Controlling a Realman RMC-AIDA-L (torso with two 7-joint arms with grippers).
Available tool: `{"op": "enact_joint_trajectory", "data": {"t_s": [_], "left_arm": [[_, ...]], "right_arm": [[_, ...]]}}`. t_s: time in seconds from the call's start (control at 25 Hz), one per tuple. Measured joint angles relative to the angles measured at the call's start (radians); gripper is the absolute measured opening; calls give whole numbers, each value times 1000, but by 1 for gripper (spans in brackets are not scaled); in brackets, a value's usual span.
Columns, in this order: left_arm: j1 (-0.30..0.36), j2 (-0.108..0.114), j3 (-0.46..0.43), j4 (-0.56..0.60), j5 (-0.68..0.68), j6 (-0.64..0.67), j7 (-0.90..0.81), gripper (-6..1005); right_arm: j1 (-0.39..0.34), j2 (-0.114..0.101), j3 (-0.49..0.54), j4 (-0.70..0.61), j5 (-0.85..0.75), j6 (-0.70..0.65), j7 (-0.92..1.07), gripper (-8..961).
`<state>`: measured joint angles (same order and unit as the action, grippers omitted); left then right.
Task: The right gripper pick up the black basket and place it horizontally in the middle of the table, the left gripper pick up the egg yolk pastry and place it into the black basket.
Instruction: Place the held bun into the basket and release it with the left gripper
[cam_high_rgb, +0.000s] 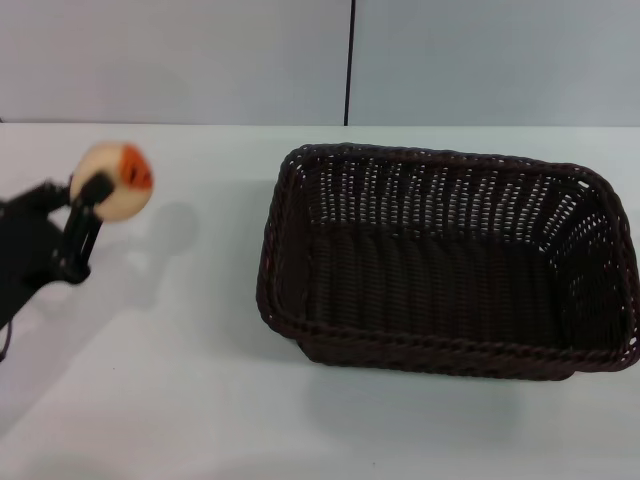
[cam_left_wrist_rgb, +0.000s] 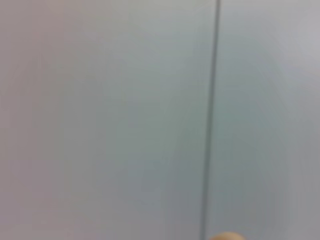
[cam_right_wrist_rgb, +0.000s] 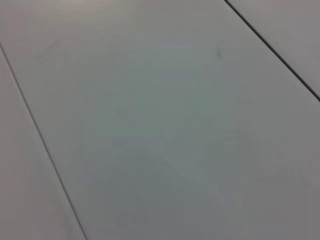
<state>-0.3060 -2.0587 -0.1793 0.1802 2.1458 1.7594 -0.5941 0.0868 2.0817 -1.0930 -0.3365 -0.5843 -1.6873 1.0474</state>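
The black basket (cam_high_rgb: 450, 260) lies lengthwise across the white table (cam_high_rgb: 150, 400), right of centre, open side up and empty. My left gripper (cam_high_rgb: 98, 200) is at the far left, raised above the table, shut on the egg yolk pastry (cam_high_rgb: 112, 180). The pastry is pale beige with an orange-red spot facing right. It hangs well left of the basket, casting a shadow on the table. A sliver of the pastry (cam_left_wrist_rgb: 227, 236) shows in the left wrist view. The right gripper is out of view.
A grey wall with a dark vertical seam (cam_high_rgb: 350, 60) stands behind the table. The right wrist view shows only grey panels with thin seams (cam_right_wrist_rgb: 272, 47).
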Motion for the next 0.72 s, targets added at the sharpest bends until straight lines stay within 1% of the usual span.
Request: {"op": "enact_joint_trajectory", "data": {"t_s": [0.04,0.16,0.2,0.24,0.32,0.36,0.4,0.44,0.48,0.52,0.56,0.64,0.68,0.72], "left_arm": [[-18,-1,-3,0,0,43,-20,140],[-33,-2,1,-3,3,64,-32,123],[-93,-8,57,-42,14,86,-63,117],[-93,-8,57,-42,14,86,-63,108],[-150,-9,162,-109,15,71,-68,90],[-157,-10,174,-117,16,68,-68,81],[-183,-11,217,-148,16,52,-66,72],[-183,-11,217,-148,16,52,-66,70],[-197,-11,240,-167,16,39,-60,68],[-216,-12,275,-212,18,15,-27,66],[-216,-12,275,-212,18,15,-27,64],[-220,-12,284,-262,19,-7,31,60],[-220,-12,284,-262,19,-7,31,131],[-216,-12,283,-295,19,-28,78,202]], "right_arm": [[5,0,1,13,0,-9,-13,831],[10,0,4,33,0,-21,-28,831],[13,0,14,51,1,-32,-38,831],[13,0,14,51,1,-32,-38,831],[17,0,42,84,1,-54,-41,831],[18,0,52,95,1,-62,-42,831],[19,0,59,104,1,-70,-43,831],[19,0,59,104,1,-70,-43,831],[20,0,62,110,2,-76,-47,831],[20,0,65,118,2,-85,-57,831],[20,0,65,118,2,-85,-57,831],[20,0,65,125,2,-90,-66,831],[21,0,66,127,2,-90,-66,831],[21,0,66,128,2,-90,-66,831]]}}
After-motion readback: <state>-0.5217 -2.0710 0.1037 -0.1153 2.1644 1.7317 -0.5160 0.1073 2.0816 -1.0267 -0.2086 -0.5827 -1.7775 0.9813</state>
